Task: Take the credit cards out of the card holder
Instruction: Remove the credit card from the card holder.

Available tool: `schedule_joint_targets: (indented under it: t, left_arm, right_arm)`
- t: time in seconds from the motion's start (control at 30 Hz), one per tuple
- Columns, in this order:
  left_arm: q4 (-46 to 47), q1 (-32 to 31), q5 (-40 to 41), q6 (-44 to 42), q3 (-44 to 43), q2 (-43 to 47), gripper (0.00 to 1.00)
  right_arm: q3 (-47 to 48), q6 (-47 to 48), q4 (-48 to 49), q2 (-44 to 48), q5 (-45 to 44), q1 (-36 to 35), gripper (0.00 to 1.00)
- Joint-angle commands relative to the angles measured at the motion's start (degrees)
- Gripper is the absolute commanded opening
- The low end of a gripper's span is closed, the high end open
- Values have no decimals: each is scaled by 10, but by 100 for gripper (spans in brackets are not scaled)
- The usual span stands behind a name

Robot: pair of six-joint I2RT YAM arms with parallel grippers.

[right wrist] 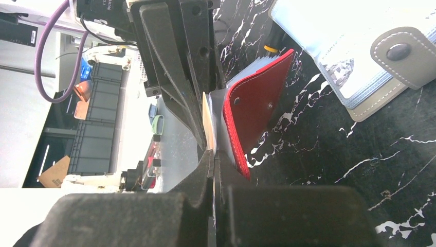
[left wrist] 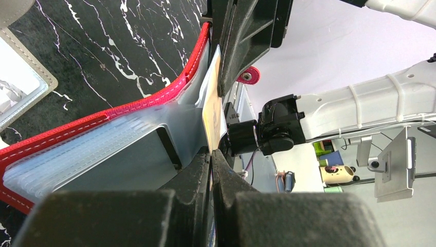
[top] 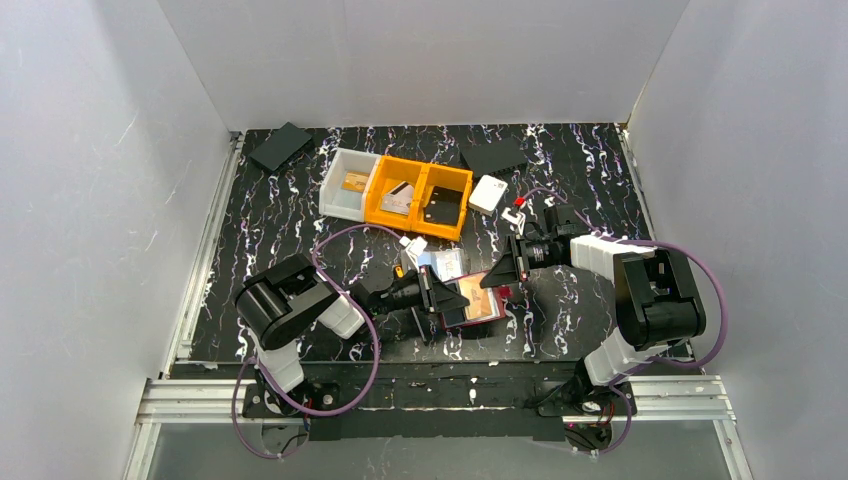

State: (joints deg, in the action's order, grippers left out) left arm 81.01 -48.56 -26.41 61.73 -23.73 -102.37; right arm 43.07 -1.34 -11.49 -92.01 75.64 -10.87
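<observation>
At the near middle of the black veined table, the left gripper was pinched shut on the red stitched card holder by its clear ribbed sleeve. The right gripper clamped 1 thin tan credit card standing edgewise in that sleeve.

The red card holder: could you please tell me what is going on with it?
The red card holder is held open above the table between the arms. The left end effector and the right end effector are both shut on its clear sleeves from opposite sides, where a tan card stands edge-on. Whether either pinches the card itself is unclear; the card is not yet out.
</observation>
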Motion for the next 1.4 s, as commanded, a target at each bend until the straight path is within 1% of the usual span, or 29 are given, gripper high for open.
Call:
schedule_joint_targets:
  t: [0.0, 0.27, 0.73, 1.37]
  left_arm:
    - [28, 7, -28, -5, 2, 26, 0]
    - [30, 12, -31, -2, 7, 24, 0]
    - [31, 20, -44, 10, 10, 15, 1]
    - [32, 29, -69, 23, 12, 1, 4]
  right_arm:
    - [8, 1, 16, -7, 6, 3, 1]
    - [7, 6, 15, -13, 4, 3, 1]
    - [6, 6, 14, -18, 7, 3, 8]
    - [5, 6, 15, -21, -3, 3, 7]
